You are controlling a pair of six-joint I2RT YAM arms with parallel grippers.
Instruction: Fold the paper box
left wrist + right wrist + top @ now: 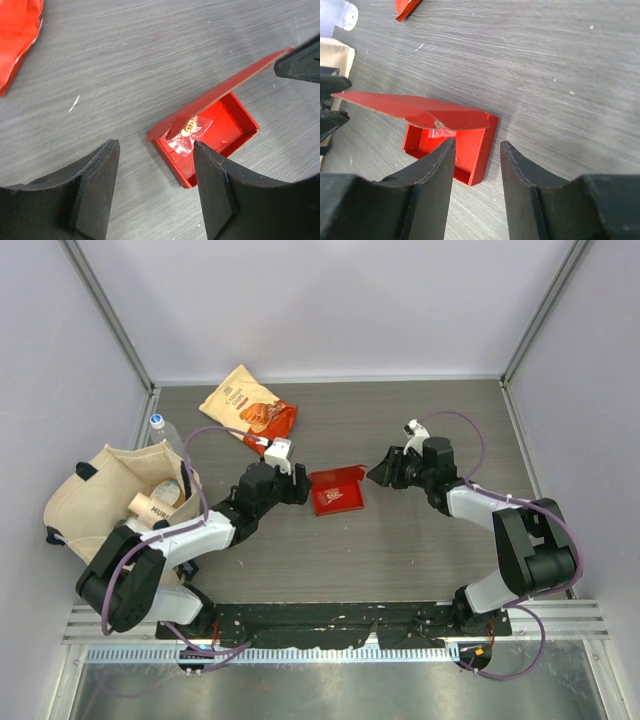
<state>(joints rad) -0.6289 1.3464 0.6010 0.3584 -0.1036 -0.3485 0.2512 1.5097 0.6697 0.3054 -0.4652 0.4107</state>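
Watching remotely: I see left pincer (pixel 155 150) spread, empty; right pincer (pixel 477 145) spread, empty; paper box (pixel 336 489) lies between both pincers, just ahead of each set of fingertips, lid tilted up.

The paper box's (pixel 230 125) raised lid hides part of its inside, where a clear-wrapped item (pixel 188 132) is too small to identify. The left wrist view crops the snack bag (pixel 17 35) at its corner. The right wrist view shows a bottle (pixel 342 15) blurred and cut off.

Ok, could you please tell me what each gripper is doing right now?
Left gripper: open, holding nothing.
Right gripper: open, holding nothing.
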